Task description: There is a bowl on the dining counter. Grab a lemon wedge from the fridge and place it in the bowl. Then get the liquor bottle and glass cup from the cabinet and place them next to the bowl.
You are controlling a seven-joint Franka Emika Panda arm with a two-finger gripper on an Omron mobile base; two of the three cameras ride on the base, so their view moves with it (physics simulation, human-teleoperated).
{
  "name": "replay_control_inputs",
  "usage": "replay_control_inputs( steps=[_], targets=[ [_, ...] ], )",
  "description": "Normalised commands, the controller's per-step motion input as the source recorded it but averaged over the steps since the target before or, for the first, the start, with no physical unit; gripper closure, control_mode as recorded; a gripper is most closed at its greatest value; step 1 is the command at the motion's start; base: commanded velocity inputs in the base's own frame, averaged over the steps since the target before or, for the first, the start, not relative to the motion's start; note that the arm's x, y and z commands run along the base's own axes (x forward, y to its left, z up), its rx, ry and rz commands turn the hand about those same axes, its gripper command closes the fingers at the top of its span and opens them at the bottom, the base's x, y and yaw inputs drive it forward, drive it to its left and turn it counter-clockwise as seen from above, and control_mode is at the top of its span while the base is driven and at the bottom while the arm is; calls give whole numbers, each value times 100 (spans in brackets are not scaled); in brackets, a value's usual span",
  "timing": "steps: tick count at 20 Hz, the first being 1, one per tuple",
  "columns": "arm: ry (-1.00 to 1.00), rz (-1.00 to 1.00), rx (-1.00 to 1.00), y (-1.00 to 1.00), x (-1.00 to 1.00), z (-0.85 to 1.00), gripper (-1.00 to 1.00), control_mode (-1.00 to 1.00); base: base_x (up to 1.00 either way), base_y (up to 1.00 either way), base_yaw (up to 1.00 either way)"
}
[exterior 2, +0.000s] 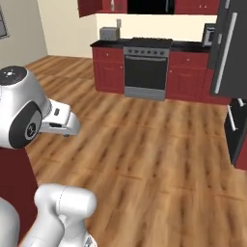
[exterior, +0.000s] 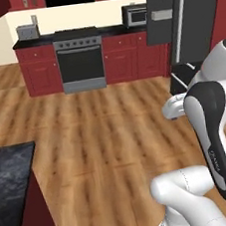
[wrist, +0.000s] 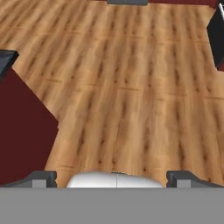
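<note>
Above the wooden floor (wrist: 131, 87), the hand (wrist: 112, 177) hangs wide open and empty, beside the dining surface (exterior: 11, 182).

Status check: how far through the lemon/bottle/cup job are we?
Nothing looks done yet. The gripper is open and empty, hanging over bare wood floor. The fridge stands ahead on the right with a door swung open, and a corner of the dining counter is beside the base. Lemon wedge, liquor bottle and glass cup all remain to fetch.
</note>
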Motion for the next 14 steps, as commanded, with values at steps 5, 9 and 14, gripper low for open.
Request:
replay_control_inputs(
  steps=[5, 9, 14],
  targets=[
    [0, 0, 0, 0, 0, 0, -100, 100, 100, -25, 20],
    [0, 0, 0, 0, 0, 0, -100, 100, 100, -20, 18],
    [0, 0, 0, 0, 0, 0, -100, 100, 100, -7, 14]
  ],
)
